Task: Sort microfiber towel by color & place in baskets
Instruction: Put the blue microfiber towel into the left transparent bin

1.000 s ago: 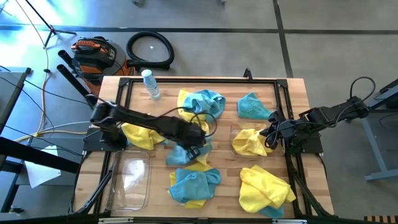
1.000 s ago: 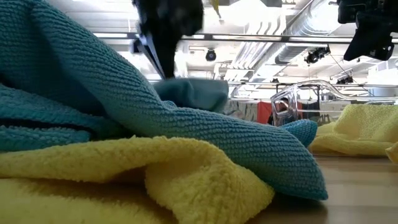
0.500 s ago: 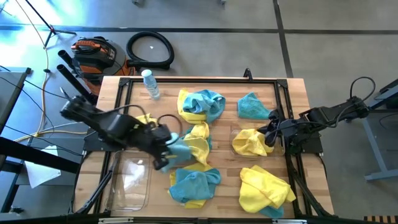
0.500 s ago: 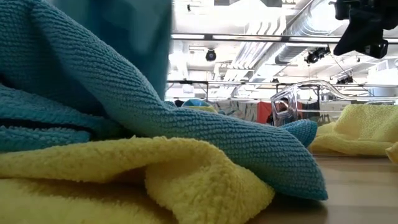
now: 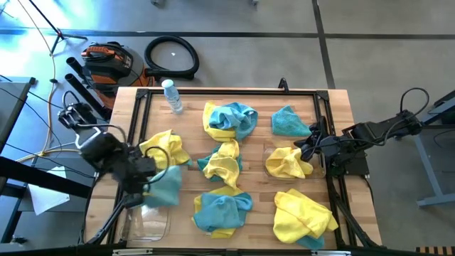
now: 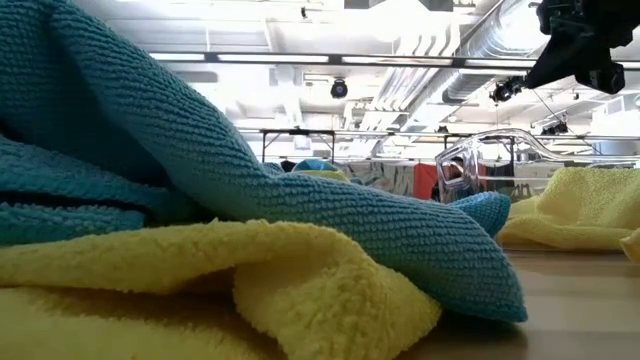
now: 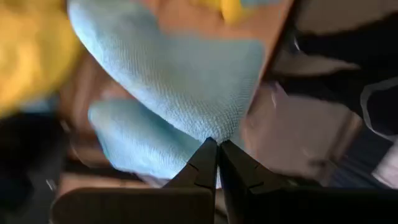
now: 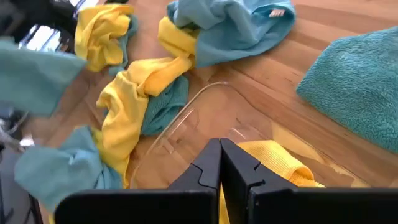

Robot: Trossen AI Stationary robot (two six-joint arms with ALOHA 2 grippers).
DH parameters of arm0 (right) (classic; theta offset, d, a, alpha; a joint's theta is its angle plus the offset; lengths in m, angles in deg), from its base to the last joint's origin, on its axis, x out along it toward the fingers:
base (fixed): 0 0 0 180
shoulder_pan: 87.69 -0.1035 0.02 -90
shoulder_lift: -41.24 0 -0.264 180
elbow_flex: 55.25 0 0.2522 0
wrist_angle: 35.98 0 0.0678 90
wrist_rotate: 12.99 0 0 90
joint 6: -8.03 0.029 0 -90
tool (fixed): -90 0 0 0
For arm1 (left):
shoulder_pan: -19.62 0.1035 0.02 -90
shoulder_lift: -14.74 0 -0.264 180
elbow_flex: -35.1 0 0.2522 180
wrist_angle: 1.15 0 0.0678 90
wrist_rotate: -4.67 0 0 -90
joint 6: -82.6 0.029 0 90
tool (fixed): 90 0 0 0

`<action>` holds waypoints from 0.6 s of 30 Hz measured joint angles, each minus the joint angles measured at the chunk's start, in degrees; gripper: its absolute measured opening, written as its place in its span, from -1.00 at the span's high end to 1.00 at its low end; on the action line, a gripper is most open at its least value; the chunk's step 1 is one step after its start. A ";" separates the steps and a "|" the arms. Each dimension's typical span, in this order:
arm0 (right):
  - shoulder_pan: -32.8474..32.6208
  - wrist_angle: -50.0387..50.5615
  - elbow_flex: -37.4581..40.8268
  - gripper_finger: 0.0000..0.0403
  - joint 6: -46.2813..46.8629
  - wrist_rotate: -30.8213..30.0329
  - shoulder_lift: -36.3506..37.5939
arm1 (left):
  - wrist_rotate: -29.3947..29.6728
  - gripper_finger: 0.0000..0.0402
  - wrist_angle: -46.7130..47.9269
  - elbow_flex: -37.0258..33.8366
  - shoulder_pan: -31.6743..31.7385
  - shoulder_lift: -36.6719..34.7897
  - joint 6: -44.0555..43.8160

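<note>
A teal towel point(image 5: 166, 188) is pinched in the closed left gripper point(image 7: 216, 148), hanging over the left basket point(image 5: 147, 222); the right gripper point(image 8: 220, 146) is closed, empty.

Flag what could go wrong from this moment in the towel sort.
The left tool pinches only an edge of the teal towel, which hangs partly beyond the left basket; released here, it might drape over the rim. The remaining piles, such as the front one, mix teal with yellow, so a grab may lift both colors. The right tool sits shut above the yellow-filled right basket.
</note>
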State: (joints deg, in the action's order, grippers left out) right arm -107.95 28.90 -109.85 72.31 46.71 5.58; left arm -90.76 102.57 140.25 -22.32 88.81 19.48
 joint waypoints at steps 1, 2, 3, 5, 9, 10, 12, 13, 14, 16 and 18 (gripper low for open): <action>0.00 0.00 0.00 1.00 0.24 -0.64 -0.02 | -1.91 1.00 0.20 0.00 -1.02 -0.50 -1.32; 0.00 -0.05 0.00 1.00 0.42 -1.05 -0.01 | -3.74 1.00 0.12 0.00 -2.03 -0.90 -2.08; 0.00 -0.10 0.00 1.00 0.98 -1.31 -0.01 | -5.39 1.00 0.03 0.00 -3.11 -1.24 -2.98; 0.00 -0.13 0.00 1.00 2.06 -1.80 -0.08 | -8.27 1.00 0.05 0.00 -5.35 -2.01 -6.17; 0.00 -0.15 0.00 1.00 3.41 -2.34 -0.47 | -12.42 1.00 0.06 0.00 -9.79 -3.86 -11.63; 0.00 -0.15 0.00 1.00 3.42 -2.44 -0.77 | -13.03 1.00 0.04 0.00 -10.88 -4.33 -13.00; 0.00 -0.23 0.00 1.00 3.52 -2.52 -1.45 | -13.41 1.00 0.06 0.00 -13.08 -5.45 -15.99; 0.00 -0.28 0.00 1.00 4.05 -2.53 -1.82 | -13.18 1.00 0.06 0.00 -14.08 -6.02 -17.15; 0.00 -0.31 0.00 1.00 4.49 -2.52 -2.26 | -12.24 1.00 0.08 0.00 -14.99 -6.52 -18.24; 0.00 -0.31 0.00 1.00 4.91 -2.61 -3.11 | -8.89 1.00 0.10 0.00 -16.37 -7.29 -19.65; 0.00 -0.33 0.00 1.00 4.91 -2.63 -4.08 | -4.23 1.00 0.10 0.00 -16.97 -7.59 -19.25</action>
State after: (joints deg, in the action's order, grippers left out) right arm -107.95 28.57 -109.85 77.22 44.09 1.50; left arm -94.99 102.67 140.25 -39.29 81.22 0.23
